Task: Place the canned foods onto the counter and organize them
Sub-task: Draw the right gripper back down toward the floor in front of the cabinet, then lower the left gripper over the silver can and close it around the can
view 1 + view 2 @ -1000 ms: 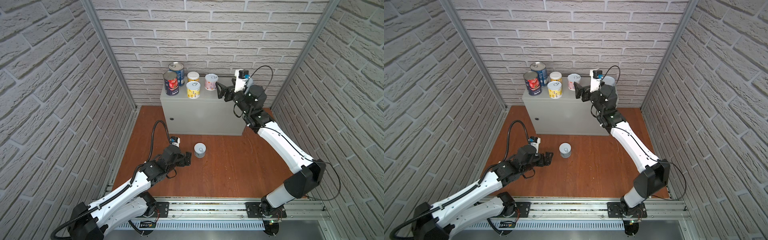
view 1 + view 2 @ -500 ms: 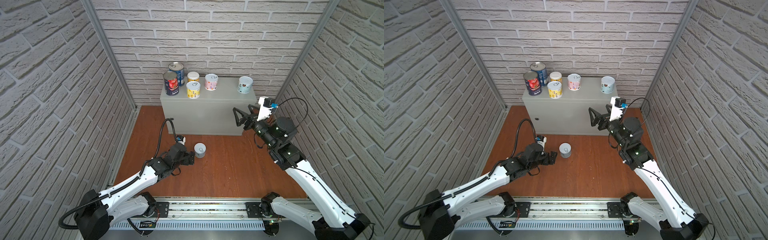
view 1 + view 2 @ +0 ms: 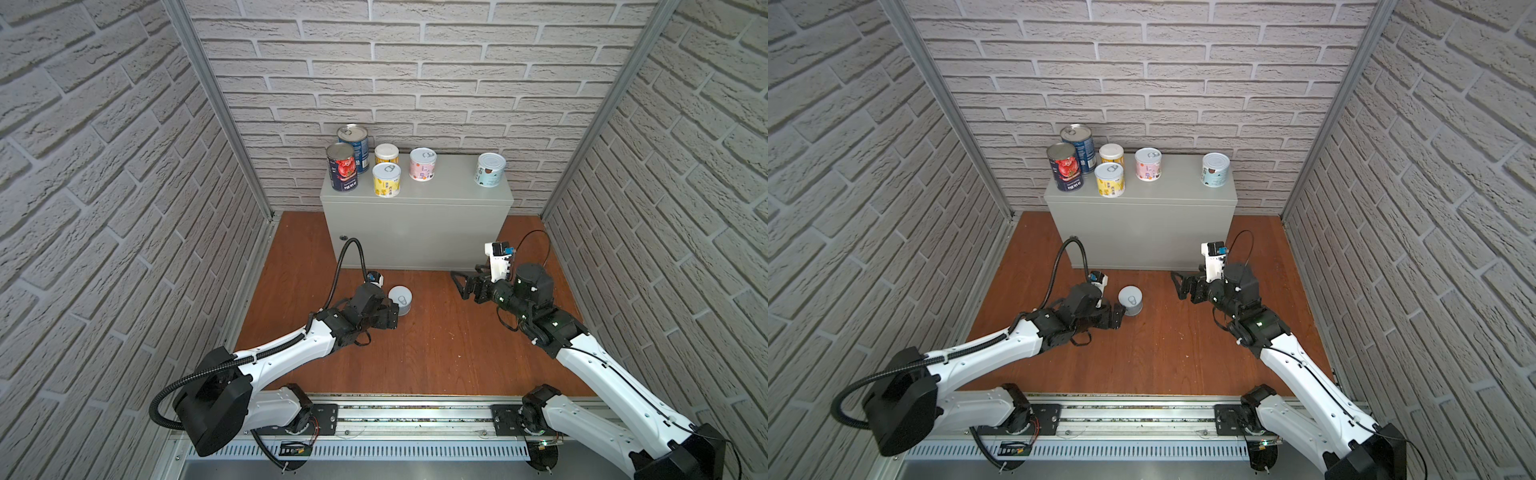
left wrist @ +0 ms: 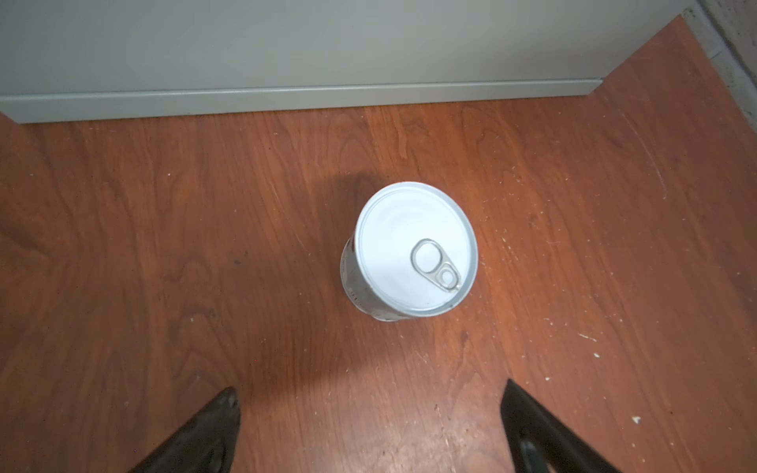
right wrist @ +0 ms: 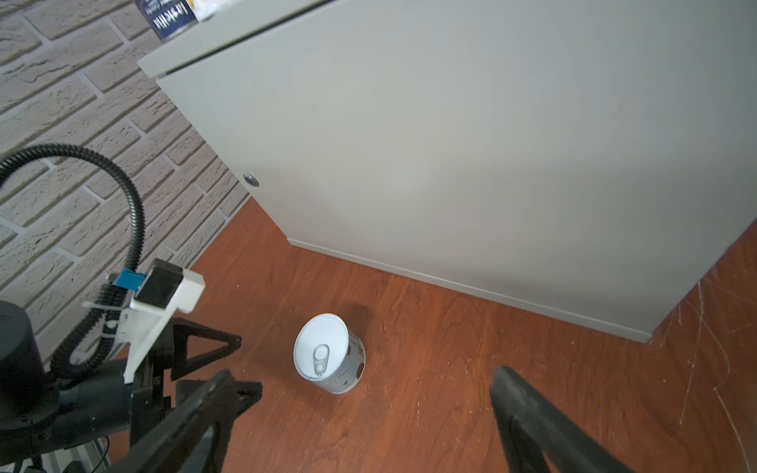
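On the wooden floor a pale blue, white-lidded can (image 3: 400,300) (image 4: 413,250) (image 5: 327,354) stands upright before the grey counter (image 3: 415,216). My left gripper (image 3: 392,314) (image 4: 370,389) is open just short of it, jaws wide, nothing between them. My right gripper (image 3: 459,284) (image 5: 363,372) hovers open and empty well above the floor, to the right of that can. Several cans stand on the counter: tomato can (image 3: 342,167), blue can (image 3: 353,143), two yellow cans (image 3: 386,179), a pink can (image 3: 422,164), and a pale blue can (image 3: 490,169) alone at the right.
Brick walls close in left, right and behind the counter. A corrugated black cable (image 3: 345,257) arcs up from the left wrist near the counter's front, by the round lock (image 3: 343,238). Bare counter top lies between the pink and pale blue cans.
My right arm drew back from the counter top and down, still well above the floor, leaving the pale blue can standing at the counter's right. My left gripper crept closer to the floor can.
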You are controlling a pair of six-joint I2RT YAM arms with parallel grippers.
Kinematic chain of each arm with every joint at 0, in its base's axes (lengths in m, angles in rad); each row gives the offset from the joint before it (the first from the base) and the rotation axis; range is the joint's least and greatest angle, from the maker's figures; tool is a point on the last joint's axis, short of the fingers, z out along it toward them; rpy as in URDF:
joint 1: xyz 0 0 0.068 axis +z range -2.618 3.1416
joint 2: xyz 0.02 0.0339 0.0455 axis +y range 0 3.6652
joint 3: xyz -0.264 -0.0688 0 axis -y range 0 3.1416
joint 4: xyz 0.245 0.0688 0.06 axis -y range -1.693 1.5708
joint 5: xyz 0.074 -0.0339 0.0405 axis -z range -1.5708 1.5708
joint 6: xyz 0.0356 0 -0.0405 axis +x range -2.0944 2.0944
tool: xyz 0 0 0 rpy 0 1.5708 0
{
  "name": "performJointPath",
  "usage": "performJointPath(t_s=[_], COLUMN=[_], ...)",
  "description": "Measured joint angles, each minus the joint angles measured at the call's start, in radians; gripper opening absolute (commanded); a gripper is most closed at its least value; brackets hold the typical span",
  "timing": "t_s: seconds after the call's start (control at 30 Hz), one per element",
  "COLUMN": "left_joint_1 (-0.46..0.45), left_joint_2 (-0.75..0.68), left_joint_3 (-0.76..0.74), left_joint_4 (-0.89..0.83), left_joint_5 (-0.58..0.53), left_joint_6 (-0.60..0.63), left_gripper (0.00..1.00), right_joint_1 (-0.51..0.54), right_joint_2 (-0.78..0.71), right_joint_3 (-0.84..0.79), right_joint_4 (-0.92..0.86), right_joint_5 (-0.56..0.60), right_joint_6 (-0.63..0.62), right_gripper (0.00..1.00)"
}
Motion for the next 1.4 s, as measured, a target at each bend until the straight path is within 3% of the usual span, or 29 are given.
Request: performJointPath(t_s=[0.63,1.4], left_joint_1=[0.0,-0.001], left_joint_2=[0.278,0.364], left_joint_3=[0.152,0.211], left_joint_4=[0.11,0.118], left_joint_5=[0.0,0.01], left_joint_6=[0.059,0.06], left_gripper=[0.98,0.98], right_joint_1=[0.0,0.0], right_joint_2=[-0.074,-0.05], right_joint_3=[-0.121,-0.144], right_joint_4=[-0.017,-0.054], right_joint_5=[0.0,0.044], right_joint_6=[-0.023,-0.019], right_gripper=[0.96,0.95])
